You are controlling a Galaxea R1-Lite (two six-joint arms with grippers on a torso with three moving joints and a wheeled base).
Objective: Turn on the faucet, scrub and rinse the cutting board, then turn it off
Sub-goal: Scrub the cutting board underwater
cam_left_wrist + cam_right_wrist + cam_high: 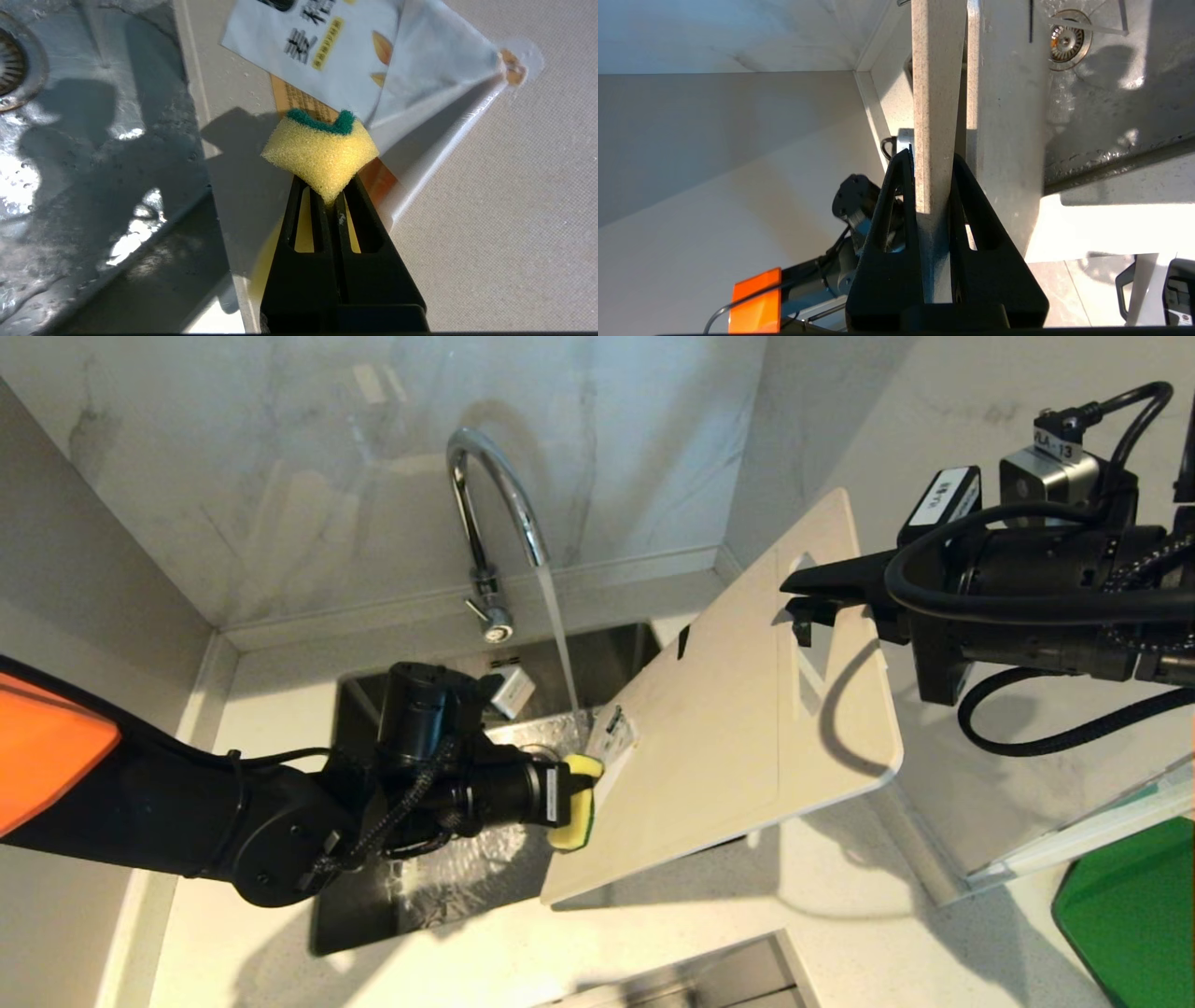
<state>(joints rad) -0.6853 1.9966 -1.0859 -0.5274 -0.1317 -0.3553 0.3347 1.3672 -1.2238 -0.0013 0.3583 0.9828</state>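
A: Status at the sink [373, 915]?

B: Faucet [492, 513] is on, stream running from the spout down into the basin beside the cutting board [728, 728]. Right gripper [805, 602] is clamped on the board's upper edge by the slot handle, holding it tilted, lower end over the basin.

A: Left side?

B: Left gripper [332, 198] is pinched tight on a yellow sponge [322, 156] with a green scrub layer. Sponge is pressed against the board's lower corner, right next to the paper label [327, 42].

A: Label condition?

B: One corner of it is lifted off the board face. Wet sheen on the basin floor, drain [1069, 39] visible past the board edge in the right wrist view.
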